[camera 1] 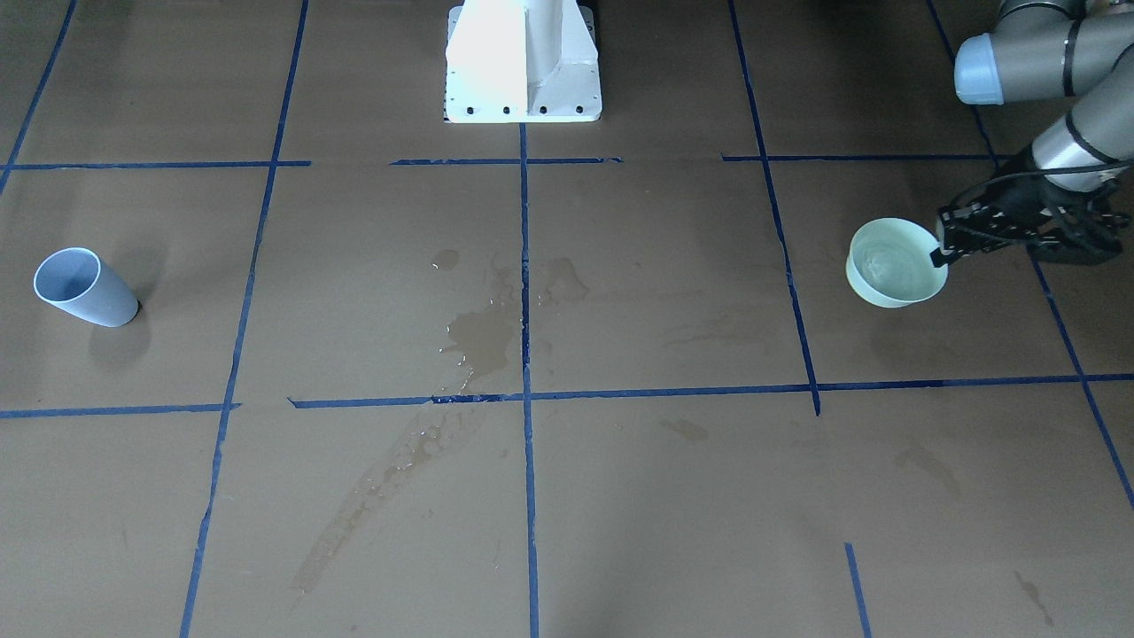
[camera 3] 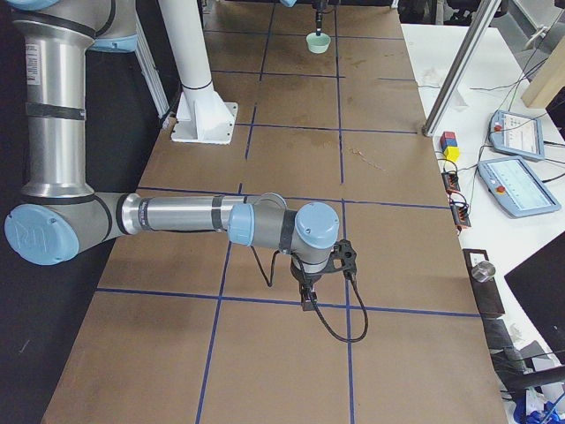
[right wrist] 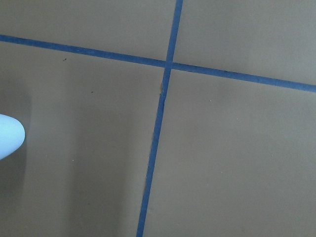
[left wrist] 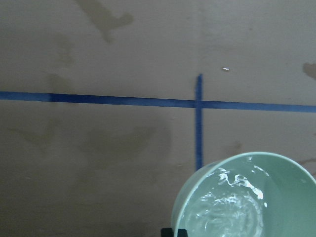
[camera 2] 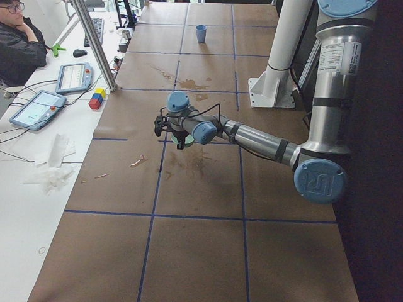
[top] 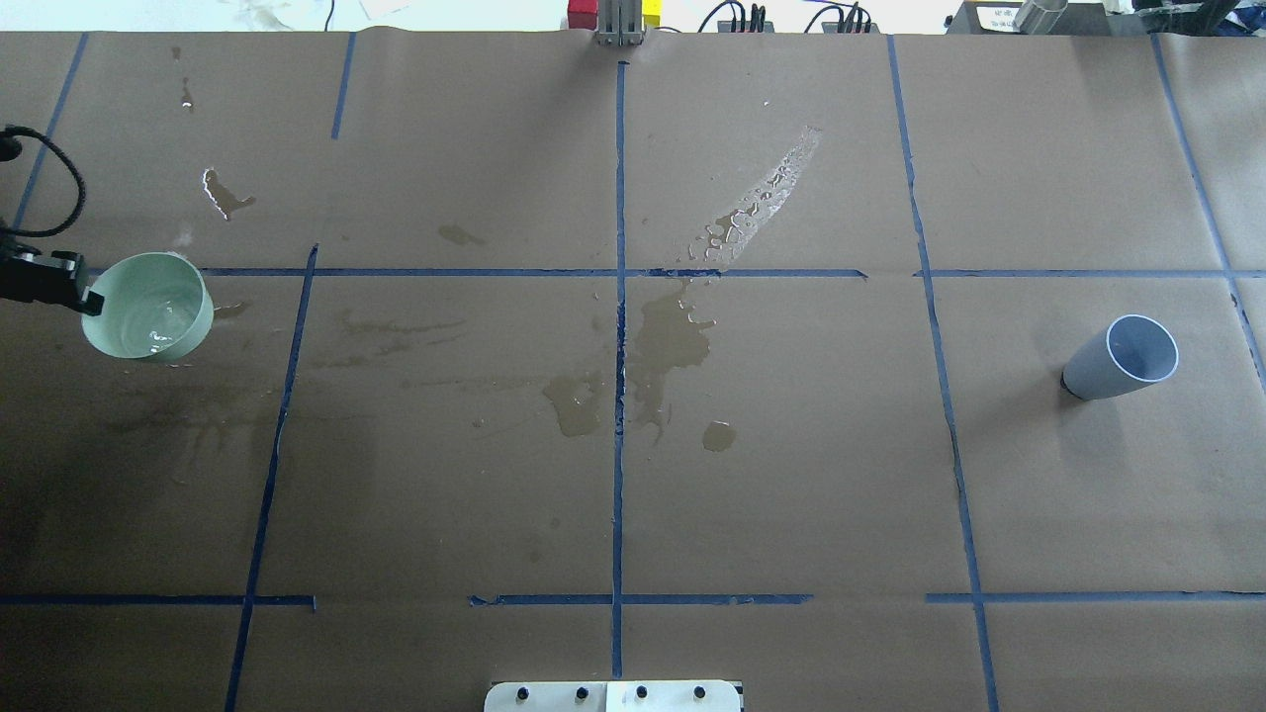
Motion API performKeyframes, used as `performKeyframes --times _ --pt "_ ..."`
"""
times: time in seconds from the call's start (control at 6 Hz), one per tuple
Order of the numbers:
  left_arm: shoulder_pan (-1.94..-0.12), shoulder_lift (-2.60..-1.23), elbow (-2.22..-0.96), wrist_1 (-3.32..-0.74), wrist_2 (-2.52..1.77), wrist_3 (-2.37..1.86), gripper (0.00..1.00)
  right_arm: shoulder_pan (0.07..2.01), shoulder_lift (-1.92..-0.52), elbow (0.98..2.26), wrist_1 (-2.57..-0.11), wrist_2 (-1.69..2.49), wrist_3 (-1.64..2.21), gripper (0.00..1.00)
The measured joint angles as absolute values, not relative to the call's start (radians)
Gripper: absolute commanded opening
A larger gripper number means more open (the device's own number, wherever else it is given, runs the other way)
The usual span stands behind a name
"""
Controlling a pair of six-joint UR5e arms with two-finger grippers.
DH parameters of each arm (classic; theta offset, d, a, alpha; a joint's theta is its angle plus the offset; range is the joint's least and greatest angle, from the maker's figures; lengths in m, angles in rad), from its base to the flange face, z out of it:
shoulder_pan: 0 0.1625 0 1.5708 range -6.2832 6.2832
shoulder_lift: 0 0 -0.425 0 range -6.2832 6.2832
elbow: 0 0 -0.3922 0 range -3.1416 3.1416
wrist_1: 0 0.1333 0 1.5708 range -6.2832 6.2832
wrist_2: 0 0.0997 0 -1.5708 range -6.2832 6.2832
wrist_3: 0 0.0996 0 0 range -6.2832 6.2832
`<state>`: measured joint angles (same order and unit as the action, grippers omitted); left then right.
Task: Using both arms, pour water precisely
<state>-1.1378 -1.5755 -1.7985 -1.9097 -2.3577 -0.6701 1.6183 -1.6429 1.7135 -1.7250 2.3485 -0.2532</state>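
- The surface (top: 791, 475) is the biggest thing here: brown paper all over, cut into big squares by blue tape lines (top: 620, 445).
- The left arm (camera 2: 264, 141) stretches low and far out toward the robot's left end of the surface. It's the big near one in the left side view.
- The right arm (camera 3: 177, 215) reaches out low over the opposite end, with the wrist bent straight down.
- A white bolted pedestal (camera 1: 523, 62) sits at the middle of the robot's edge.
- There are dark glossy spill patches (top: 673, 336) around the centre tape cross, plus a long wet streak running toward the far edge.
- The left end effector (camera 1: 939, 246) is clamped on the bowl's rim, on the side facing the arm.
- The right end effector (camera 3: 306, 296) points down at the paper. It only shows in the right side view, so I honestly can't tell if it's apart or together.
- The bowl (top: 201, 314) is pale green, way over on the robot's left, just on the robot's side of a tape line. It's held well off the paper.
- The cup (top: 1108, 371) is grey-blue and stands mouth up near the opposite end, well apart from the bowl, with nothing touching it.
- The water (left wrist: 232, 212) is inside the bowl, clear with rippled white glints.
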Motion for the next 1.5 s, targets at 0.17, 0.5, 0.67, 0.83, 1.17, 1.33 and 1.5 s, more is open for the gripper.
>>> performKeyframes --times 0.17,0.5,0.67,0.83,1.17,1.33,1.5 --pt "-1.175 -1.535 -1.765 -1.935 -2.376 -0.59 0.0 1.618 -1.643 1.713 -1.725 2.349 -0.253 1.0" --pt "-1.195 -1.487 -1.647 -2.122 -2.386 -0.578 0.0 1.618 -1.643 1.714 -1.726 2.349 -0.253 1.0" --pt "-1.193 -1.484 -1.598 -2.213 -2.386 -0.631 0.0 1.618 -1.643 1.715 -1.726 2.349 -0.254 1.0" --pt "-1.191 -1.487 -1.563 -2.273 -2.384 -0.681 0.0 1.618 -1.643 1.715 -1.726 2.349 -0.254 1.0" --pt "-1.17 -1.498 -1.532 -2.328 -2.382 -0.749 0.03 1.618 -1.643 1.714 -1.726 2.349 -0.255 1.0" --pt "-1.143 -1.505 -1.528 -2.333 -2.381 -0.773 0.06 1.618 -1.643 1.714 -1.726 2.349 -0.255 1.0" --pt "-1.116 -1.512 -1.525 -2.335 -2.379 -0.788 0.08 1.618 -1.643 1.713 -1.726 2.349 -0.254 1.0"
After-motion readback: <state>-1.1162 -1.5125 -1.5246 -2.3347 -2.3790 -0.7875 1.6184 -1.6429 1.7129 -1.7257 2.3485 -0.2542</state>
